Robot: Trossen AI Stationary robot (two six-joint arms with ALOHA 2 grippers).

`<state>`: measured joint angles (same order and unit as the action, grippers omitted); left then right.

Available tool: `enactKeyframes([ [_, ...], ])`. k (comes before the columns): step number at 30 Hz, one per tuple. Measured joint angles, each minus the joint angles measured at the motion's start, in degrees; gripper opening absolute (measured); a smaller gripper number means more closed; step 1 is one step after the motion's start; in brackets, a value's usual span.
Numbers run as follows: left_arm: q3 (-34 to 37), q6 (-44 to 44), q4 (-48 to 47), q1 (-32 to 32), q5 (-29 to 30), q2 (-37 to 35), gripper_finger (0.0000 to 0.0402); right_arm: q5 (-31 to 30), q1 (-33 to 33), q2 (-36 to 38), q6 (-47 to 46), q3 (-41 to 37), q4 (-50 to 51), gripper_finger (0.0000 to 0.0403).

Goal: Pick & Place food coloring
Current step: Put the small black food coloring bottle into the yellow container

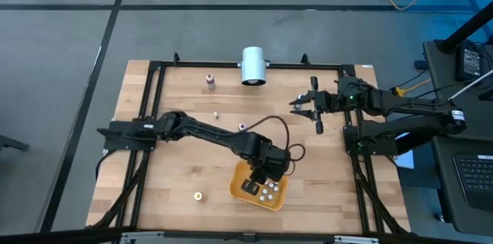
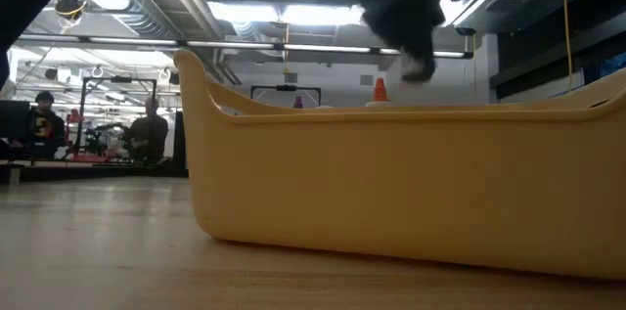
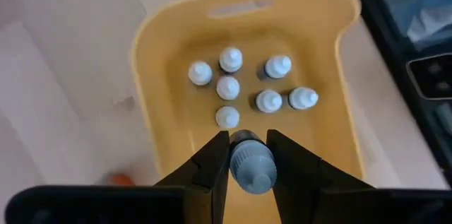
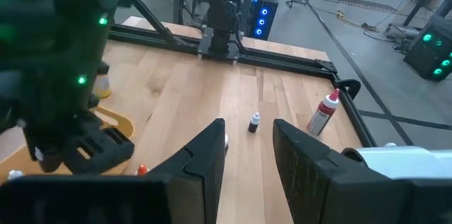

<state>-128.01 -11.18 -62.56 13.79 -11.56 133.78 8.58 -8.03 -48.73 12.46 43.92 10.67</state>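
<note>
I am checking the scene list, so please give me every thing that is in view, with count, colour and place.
tray: one, orange-yellow, near edge of table.
bottles in tray: seven, whitish tops, standing on its floor.
held bottle: one, bluish cap, over the tray.
loose bottles: four or so, scattered on the table; one pink-topped near the far rail.
white cylinder: one, at the far rail.
table: one, light wood, black frame.
people: two, dark, in the room behind.
left gripper: shut on the held bottle.
right gripper: empty, over table's right side.
</note>
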Motion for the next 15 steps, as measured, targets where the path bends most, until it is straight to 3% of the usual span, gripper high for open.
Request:
enactKeyframes([
  [15,0.0,3.5,1.2,0.8,2.8,3.0,0.0086,0.0,0.0,0.0,0.0,0.0,0.0,0.0123],
])
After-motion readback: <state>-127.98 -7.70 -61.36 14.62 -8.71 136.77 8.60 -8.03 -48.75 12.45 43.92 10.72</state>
